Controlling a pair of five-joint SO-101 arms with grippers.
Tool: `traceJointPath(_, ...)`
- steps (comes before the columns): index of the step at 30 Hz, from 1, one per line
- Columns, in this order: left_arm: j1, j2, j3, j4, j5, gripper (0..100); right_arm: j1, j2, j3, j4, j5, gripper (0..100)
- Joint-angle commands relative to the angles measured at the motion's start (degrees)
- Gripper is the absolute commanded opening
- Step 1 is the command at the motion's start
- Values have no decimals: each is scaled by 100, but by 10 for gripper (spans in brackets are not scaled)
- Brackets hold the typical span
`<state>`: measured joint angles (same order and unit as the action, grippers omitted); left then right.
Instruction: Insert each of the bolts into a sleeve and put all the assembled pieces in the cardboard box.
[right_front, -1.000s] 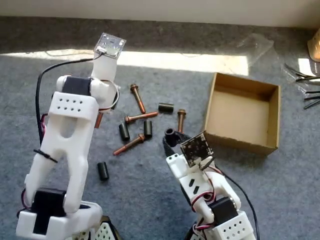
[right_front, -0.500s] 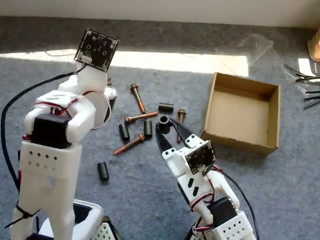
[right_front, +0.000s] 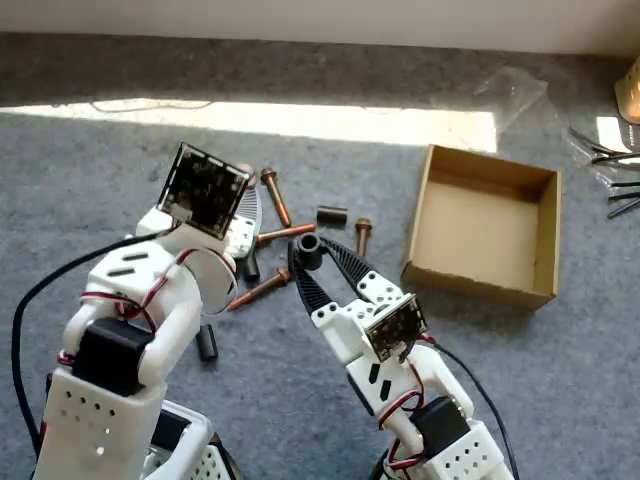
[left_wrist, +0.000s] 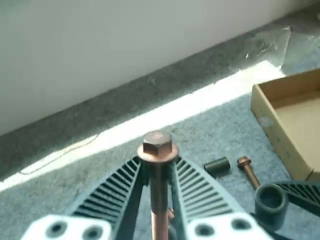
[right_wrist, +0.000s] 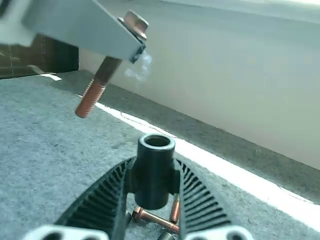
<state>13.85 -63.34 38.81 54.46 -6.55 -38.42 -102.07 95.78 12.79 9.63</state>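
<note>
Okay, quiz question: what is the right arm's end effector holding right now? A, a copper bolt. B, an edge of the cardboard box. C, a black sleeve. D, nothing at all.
C: in the right wrist view the right end effector is shut on a black sleeve, open end up, while the copper bolt sits in the left end effector.

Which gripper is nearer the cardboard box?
Right. The right gripper, holding a sleeve, is a short way from the cardboard box; the left gripper, holding a bolt, is farther off.
</note>
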Motion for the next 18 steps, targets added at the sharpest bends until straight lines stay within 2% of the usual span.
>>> traceJointPath(1,84,-664,321,-844,-35,5,145,-22,708,-75,-35,5)
traceJointPath(6,84,-875,699,-1679,9,5,356,-22,716,215,-88,5)
traceJointPath(8,92,-866,778,-1969,167,5,365,-22,725,242,-545,5)
traceJointPath(11,84,-866,848,-2259,1037,5,391,-22,734,251,-985,5)
traceJointPath(18,207,-866,919,-2382,2787,6,365,-22,734,251,-923,5)
